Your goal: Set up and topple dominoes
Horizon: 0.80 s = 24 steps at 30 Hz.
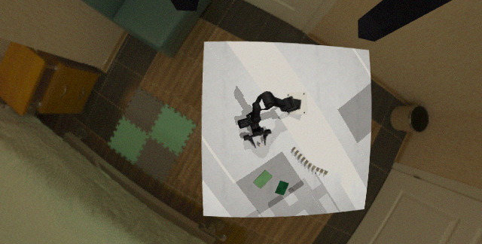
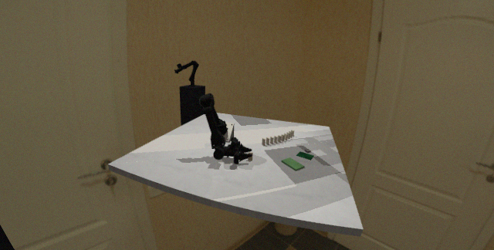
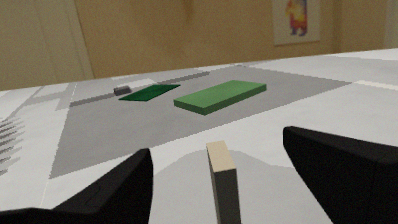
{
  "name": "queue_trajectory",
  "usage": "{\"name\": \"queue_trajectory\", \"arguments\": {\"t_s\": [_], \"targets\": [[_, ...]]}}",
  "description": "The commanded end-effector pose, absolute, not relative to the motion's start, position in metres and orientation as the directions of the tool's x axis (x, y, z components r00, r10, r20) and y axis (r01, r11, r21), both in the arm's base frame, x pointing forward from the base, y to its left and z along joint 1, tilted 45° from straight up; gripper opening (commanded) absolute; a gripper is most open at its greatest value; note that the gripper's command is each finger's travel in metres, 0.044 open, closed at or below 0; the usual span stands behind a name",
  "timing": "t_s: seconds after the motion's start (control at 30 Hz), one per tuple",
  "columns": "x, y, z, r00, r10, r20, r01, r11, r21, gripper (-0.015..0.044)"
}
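My gripper (image 1: 260, 145) (image 2: 251, 153) (image 3: 218, 146) is open, low over the table. One pale domino (image 1: 258, 144) (image 2: 251, 157) (image 3: 223, 162) is upright between the spread fingers, with a gap on both sides in the wrist view. Its base is out of that view, so its contact with the table is hidden there. The curved row of standing dominoes (image 1: 302, 160) (image 2: 276, 139) is well away from the gripper, to the right in the top view. The wrist view shows only dark streaks at its left edge, probably the row's shadows.
A light green block (image 1: 262, 178) (image 2: 292, 163) (image 3: 220, 97) lies flat beyond the gripper. A dark green flat piece (image 1: 282, 187) (image 2: 305, 156) (image 3: 150, 93) lies beside it, with a small grey object (image 1: 291, 190) (image 2: 307, 150) (image 3: 122, 90) close by. Shadows cross the table.
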State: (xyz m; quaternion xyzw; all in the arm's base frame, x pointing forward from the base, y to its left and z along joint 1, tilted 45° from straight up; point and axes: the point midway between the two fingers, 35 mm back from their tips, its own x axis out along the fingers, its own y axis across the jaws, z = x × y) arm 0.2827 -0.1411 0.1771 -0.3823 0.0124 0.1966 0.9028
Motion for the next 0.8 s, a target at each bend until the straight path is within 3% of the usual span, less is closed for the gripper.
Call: {"name": "queue_trajectory", "arguments": {"t_s": [0.0,0.03,0.4,0.6,0.77], "targets": [[0.283,-0.141,0.177,0.922,0.349,-0.170,-0.364,0.626,-0.690,0.0418],[0.282,-0.140,0.179,0.922,0.349,-0.170,-0.364,0.626,-0.690,0.0440],[0.279,-0.106,0.213,0.922,0.340,-0.184,-0.372,0.651,-0.662,0.0440],[0.318,-0.092,0.209,0.884,0.264,-0.386,-0.394,0.866,-0.309,0.0440],[0.343,-0.065,0.205,0.784,0.158,-0.601,-0.211,0.977,-0.019,0.0440]]}}
